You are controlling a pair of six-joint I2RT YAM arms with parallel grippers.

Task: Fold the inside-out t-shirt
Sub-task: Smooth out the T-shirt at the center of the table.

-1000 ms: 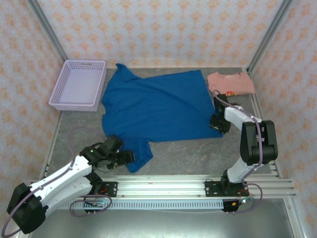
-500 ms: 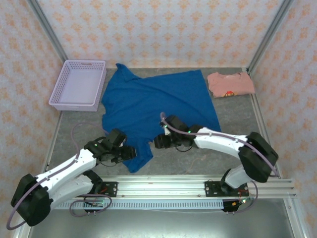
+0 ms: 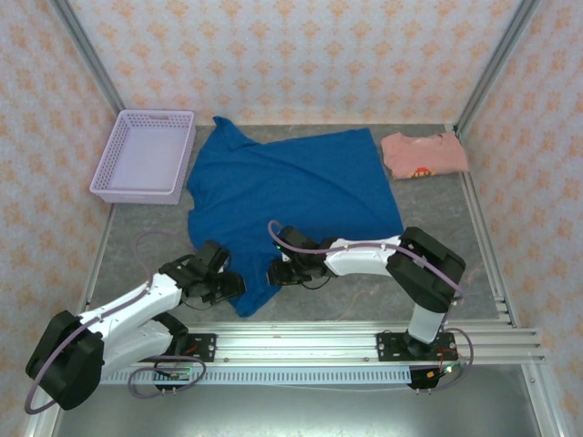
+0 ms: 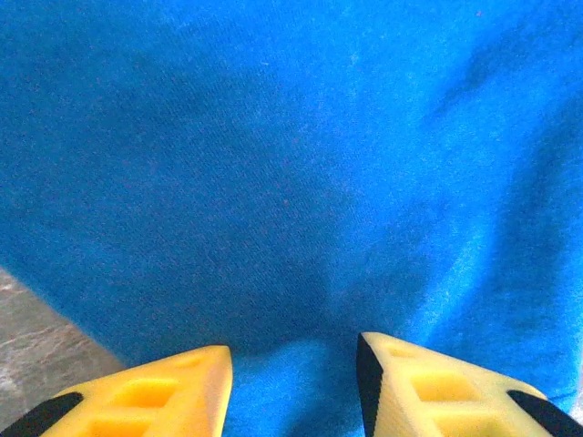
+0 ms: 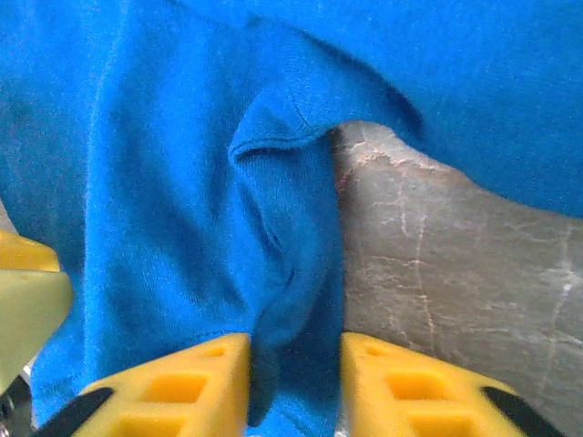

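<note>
I see the t-shirt (image 3: pixel 291 187) spread flat across the middle of the worktop (image 3: pixel 437 237), reaching almost to the far edge, with one sleeve pointing at the near edge. My left claw (image 3: pixel 233 286) sits on that sleeve's left side, fingers (image 4: pixel 146 396) a little apart with blue cloth between them; I cannot tell whether it pinches. My right claw (image 3: pixel 275 273) is on the sleeve's right side, drawn narrow on a raised fold of the cloth beside bare worktop. A basket (image 3: pixel 155 116) stands at the far-left corner; a pink shirt (image 3: pixel 424 153) lies at the far-right corner.
</note>
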